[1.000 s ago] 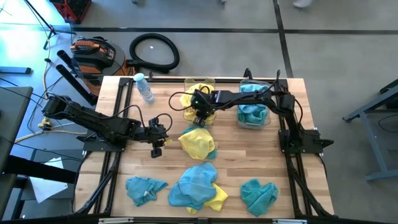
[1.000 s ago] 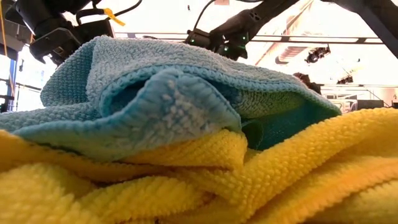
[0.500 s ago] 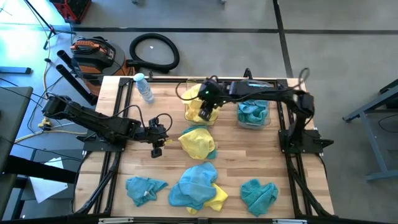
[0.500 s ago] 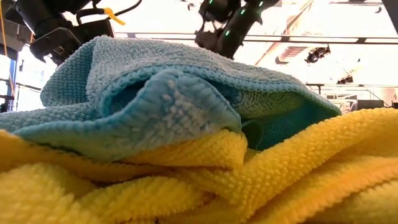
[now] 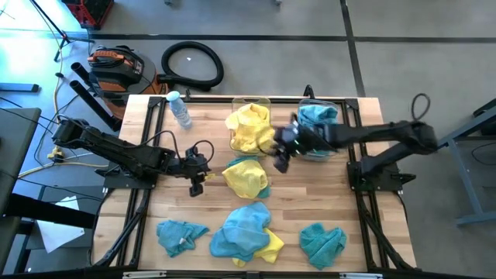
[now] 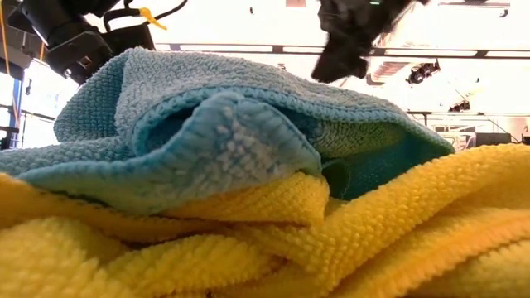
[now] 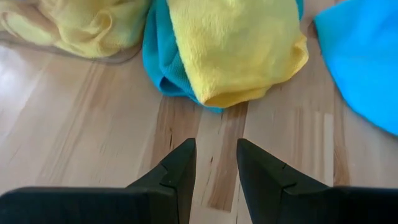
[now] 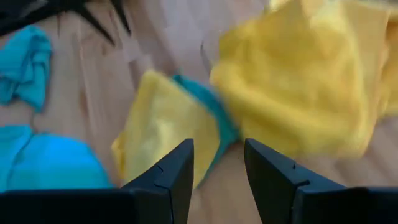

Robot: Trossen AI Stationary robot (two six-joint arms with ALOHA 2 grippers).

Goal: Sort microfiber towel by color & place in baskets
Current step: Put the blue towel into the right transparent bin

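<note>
Yellow towels (image 5: 248, 128) are heaped in the left clear basket (image 5: 260, 101), spilling over its rim. Teal towels (image 5: 315, 128) fill the right basket (image 5: 335, 106). On the table, a yellow towel (image 5: 245, 175) rests on a teal one. Along the near edge lie a teal towel (image 5: 180, 235), a teal-and-yellow pile (image 5: 246, 231) and another teal towel (image 5: 322, 242). My right gripper (image 5: 280, 160) (image 8: 217, 146) hovers open between the baskets and the middle yellow towel (image 8: 165, 124). My left gripper (image 5: 195, 186) (image 7: 216, 146) is open over bare wood, left of that towel (image 7: 236, 50).
A clear bottle with a blue cap (image 5: 180, 108) lies at the far left of the table. Bare wood (image 5: 325, 186) shows between the baskets and the near row of towels. In the low view the teal-and-yellow pile (image 6: 248, 165) blocks most of the table.
My right gripper has drawn back from over the left basket toward the table's right and near side, moving fast enough to blur. The yellow towel that spread over the basket half a second ago now lies heaped in it.
</note>
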